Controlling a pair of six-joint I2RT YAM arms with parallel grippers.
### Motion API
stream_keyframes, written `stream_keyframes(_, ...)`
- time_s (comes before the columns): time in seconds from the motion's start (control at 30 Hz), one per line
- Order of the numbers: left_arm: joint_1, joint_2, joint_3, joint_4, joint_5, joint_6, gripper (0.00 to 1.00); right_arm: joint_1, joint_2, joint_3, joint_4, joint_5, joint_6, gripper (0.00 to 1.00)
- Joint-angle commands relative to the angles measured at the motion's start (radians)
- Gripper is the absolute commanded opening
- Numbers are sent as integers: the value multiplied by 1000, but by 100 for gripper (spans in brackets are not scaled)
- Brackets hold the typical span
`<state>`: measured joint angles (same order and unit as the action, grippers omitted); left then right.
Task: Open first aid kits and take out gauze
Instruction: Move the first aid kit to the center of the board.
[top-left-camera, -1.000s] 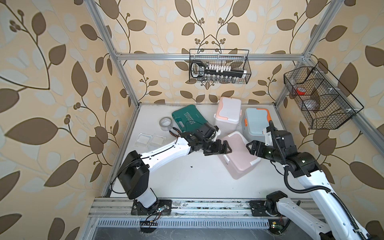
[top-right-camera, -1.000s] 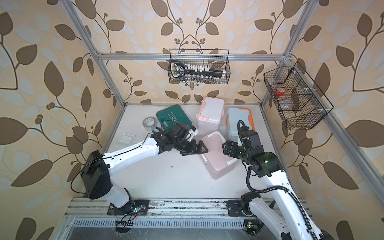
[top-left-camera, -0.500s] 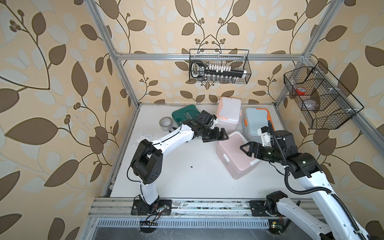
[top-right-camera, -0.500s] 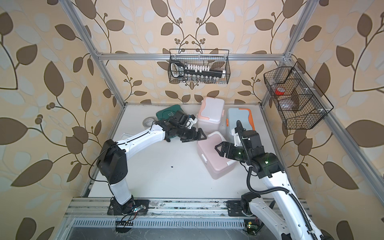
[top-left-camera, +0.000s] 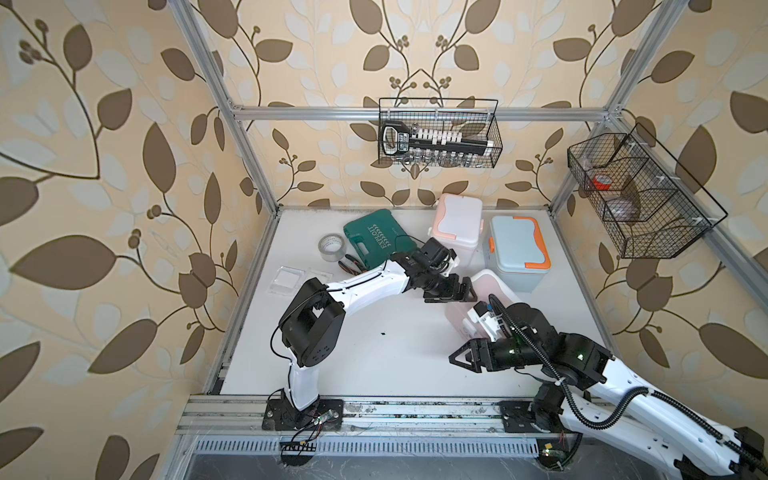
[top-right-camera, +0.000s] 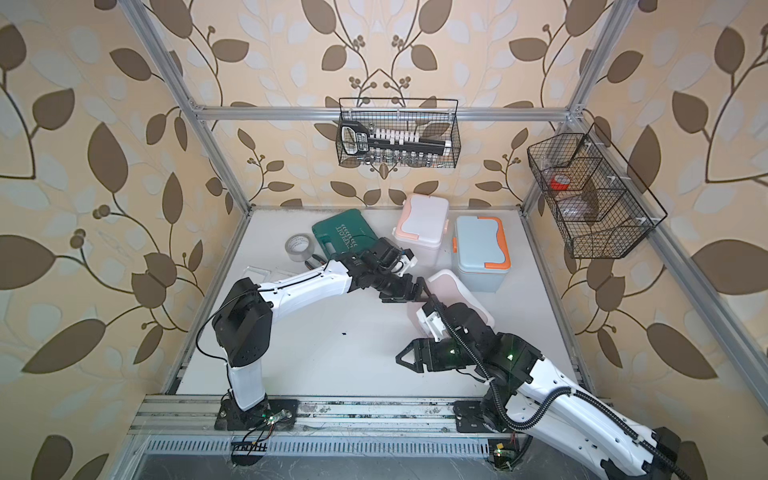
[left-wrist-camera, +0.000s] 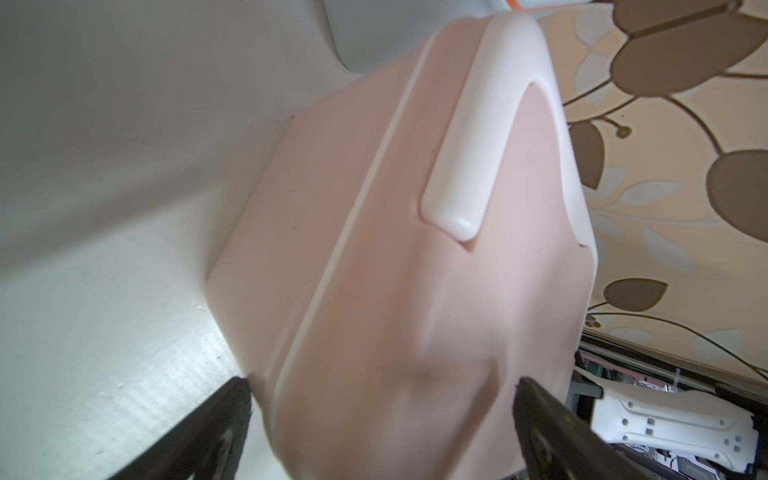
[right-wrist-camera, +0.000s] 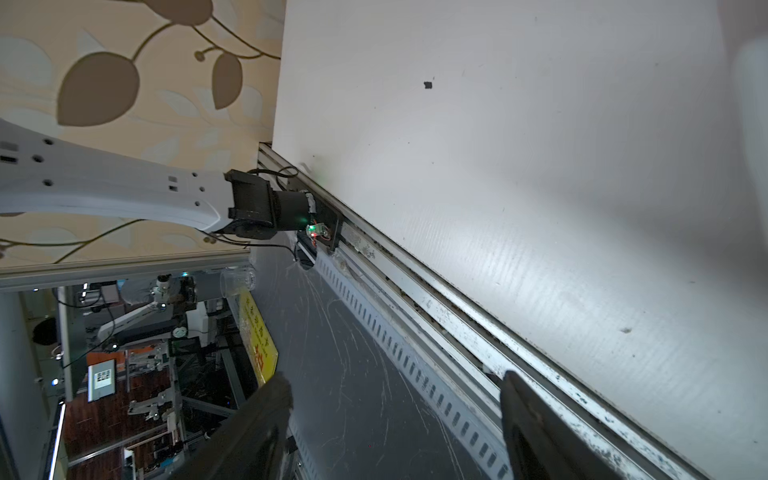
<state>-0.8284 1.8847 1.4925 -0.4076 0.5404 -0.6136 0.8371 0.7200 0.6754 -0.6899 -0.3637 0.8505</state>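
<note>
The left gripper (top-left-camera: 454, 291) has its jaws spread wide around a corner of the dusty pink first aid kit (left-wrist-camera: 374, 249), and the right gripper (top-left-camera: 462, 357) hangs parted and empty over bare table. The kit is rounded, with a white handle and its lid shut. It lies askew mid-table just in front of the blue kit (top-left-camera: 515, 245), on a white table (top-left-camera: 374, 353) walled with leaf-patterned paper (top-left-camera: 124, 166).

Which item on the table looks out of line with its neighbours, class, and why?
The pink kit sits skewed, corner-on to the table edges, while the white kit and blue kit stand roughly square at the back. The left gripper has its jaws open either side of one corner.
</note>
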Motion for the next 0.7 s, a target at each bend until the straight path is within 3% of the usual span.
stream_keyframes(0.0, -28, -9, 14, 92, 9, -53, 99, 12, 7, 12, -75, 264, 80, 76)
stream_keyframes(0.13, -64, 59, 96, 95, 16, -65, 99, -32, -26, 12, -141, 421, 87, 76)
stream_keyframes(0.4, -135, 204, 288, 83, 30, -78, 99, -220, -106, 28, -282, 526, 58, 77)
stream_keyframes(0.67, -137, 217, 339, 90, -4, -74, 99, -344, -112, 37, -300, 550, 15, 77)
